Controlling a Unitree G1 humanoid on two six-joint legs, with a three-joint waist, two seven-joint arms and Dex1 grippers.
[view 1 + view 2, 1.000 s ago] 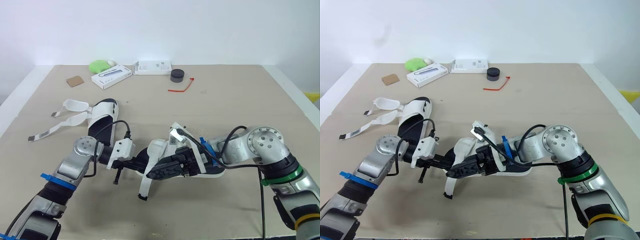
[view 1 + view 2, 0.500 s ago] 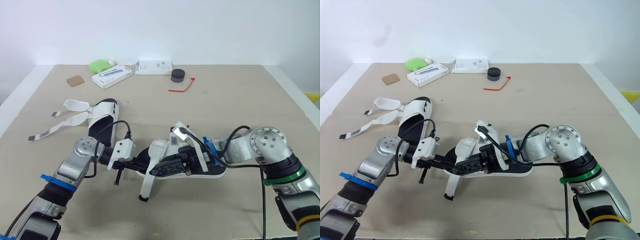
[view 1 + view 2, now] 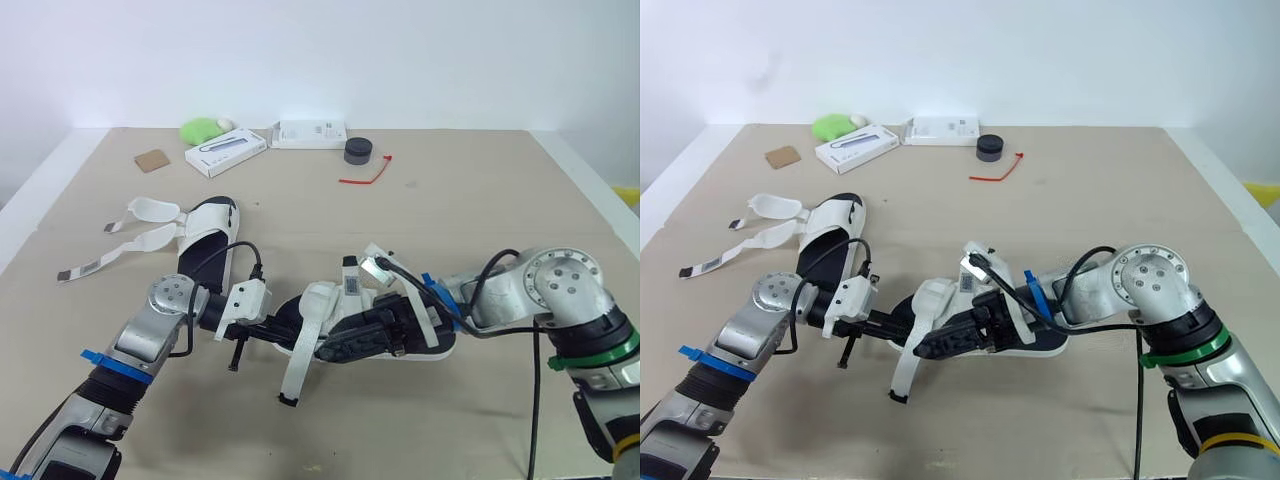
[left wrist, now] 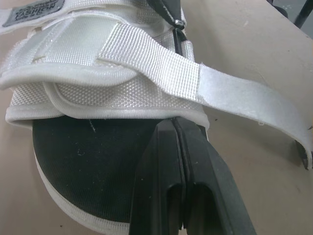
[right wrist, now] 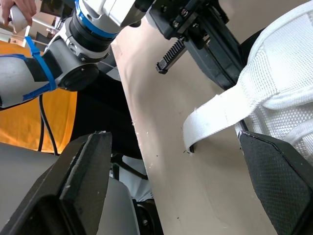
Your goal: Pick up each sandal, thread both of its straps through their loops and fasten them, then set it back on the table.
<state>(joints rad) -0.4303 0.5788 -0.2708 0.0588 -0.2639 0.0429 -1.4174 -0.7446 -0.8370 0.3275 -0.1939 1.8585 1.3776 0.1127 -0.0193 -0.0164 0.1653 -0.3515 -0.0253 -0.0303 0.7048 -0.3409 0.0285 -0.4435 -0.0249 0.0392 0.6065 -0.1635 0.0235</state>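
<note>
A white-strapped sandal with a black insole [image 3: 385, 335] lies in the middle of the table [image 3: 480, 210]. One long strap [image 3: 296, 362] hangs loose off its near side, and a second band [image 4: 146, 54] crosses its padded upper. My left gripper [image 3: 272, 326] is at its toe end, shut. Its fingertips [image 4: 175, 128] rest over the insole against the upper's edge. My right gripper [image 3: 330, 350] reaches along the sandal's near side. It is open, with its fingers [image 5: 83, 181] wide apart either side of the loose strap [image 5: 220, 115]. A second sandal [image 3: 205, 235] lies at the far left with both straps [image 3: 130, 235] spread out.
Along the back stand a green object [image 3: 200, 130], two white boxes [image 3: 225, 153] [image 3: 310, 133] and a black puck [image 3: 357, 151]. A red tie [image 3: 365, 172] and a cardboard scrap [image 3: 152, 160] lie nearby. The table's left edge runs close to the second sandal's straps.
My right arm has shifted to the right, and the middle sandal has barely moved. The left gripper has stayed in place.
</note>
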